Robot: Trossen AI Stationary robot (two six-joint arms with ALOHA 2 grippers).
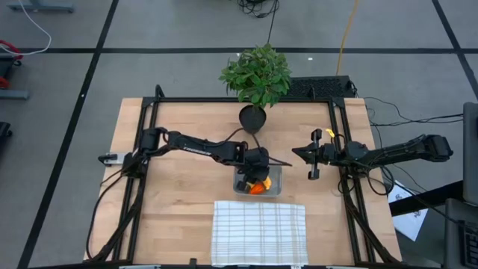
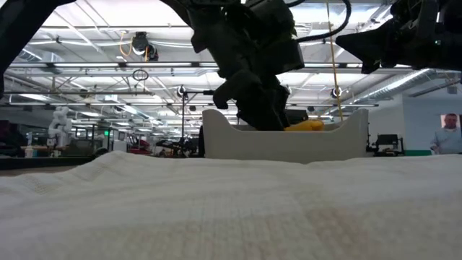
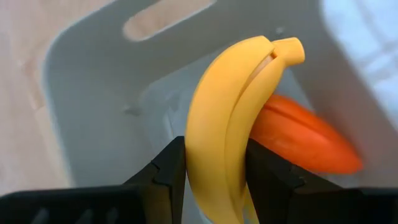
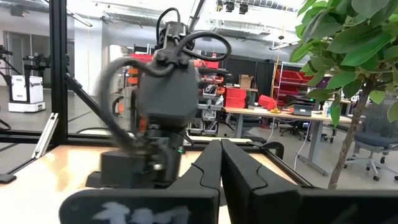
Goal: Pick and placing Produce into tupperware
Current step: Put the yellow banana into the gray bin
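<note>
My left gripper (image 1: 256,178) reaches down into the grey tupperware (image 1: 274,175) at the table's middle and is shut on the yellow banana (image 3: 230,124). The orange carrot (image 3: 301,140) lies in the tupperware beside the banana and also shows in the high view (image 1: 259,187). In the low view the banana (image 2: 303,126) peeks over the tupperware's wall (image 2: 289,143). The lemon is not in view. My right gripper (image 1: 303,152) hovers shut and empty to the right of the tupperware. My left gripper pinches the banana's lower half (image 3: 214,177) between its two fingers (image 3: 168,171), which lie across it on its two curved sides. The fingers come from above, pointing down into the tupperware. The banana's stem end (image 3: 289,50) points away from the gripper, over the carrot.
A white checked cloth (image 1: 259,232) lies at the table's near edge, just in front of the tupperware. A leafy potted plant (image 1: 256,82) stands at the far edge. Black frame rails (image 1: 142,149) run along the table's left and right sides.
</note>
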